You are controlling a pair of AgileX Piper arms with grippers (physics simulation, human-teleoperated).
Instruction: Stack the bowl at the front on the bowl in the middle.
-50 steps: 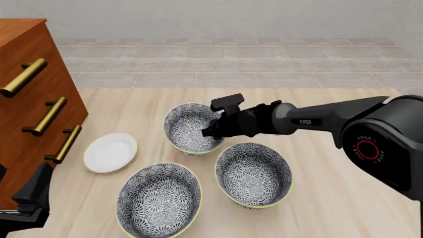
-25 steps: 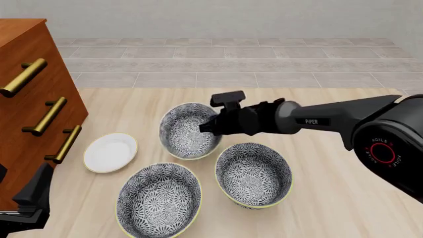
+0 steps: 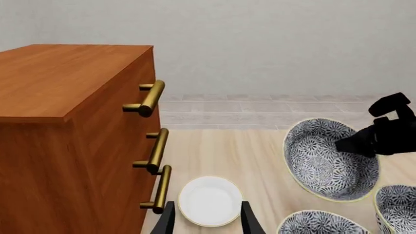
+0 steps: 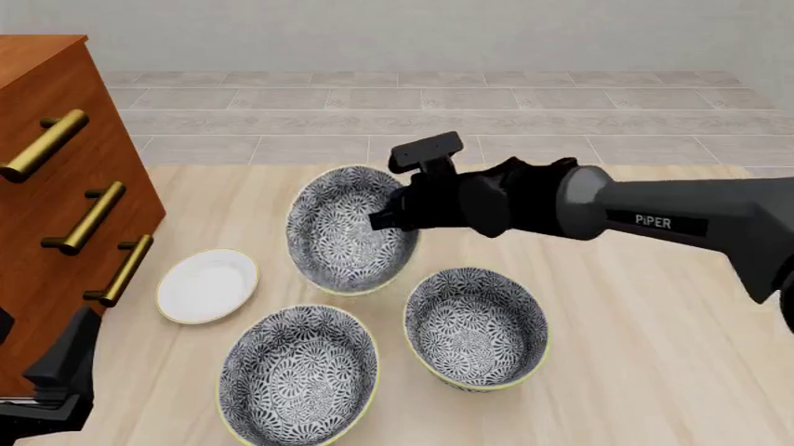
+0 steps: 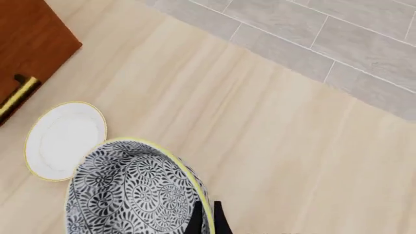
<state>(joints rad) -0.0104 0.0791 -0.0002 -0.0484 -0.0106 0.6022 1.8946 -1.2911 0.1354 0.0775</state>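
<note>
Right gripper (image 4: 390, 221) is clamped on the right rim of the far bowl (image 4: 341, 232), which is deep and round with dense blue-and-white flowers and a pale yellow rim. It hangs above the far middle of the table (image 4: 645, 372), tipped on edge, mouth turned left and towards the camera. The middle bowl (image 4: 475, 325) sits upright near it, a third bowl (image 4: 297, 372) beside that. Light wood tabletop, grey tiled floor (image 4: 434, 111), pale wall. Left gripper (image 3: 208, 225) stands spread apart, holding nothing, low at the near left.
</note>
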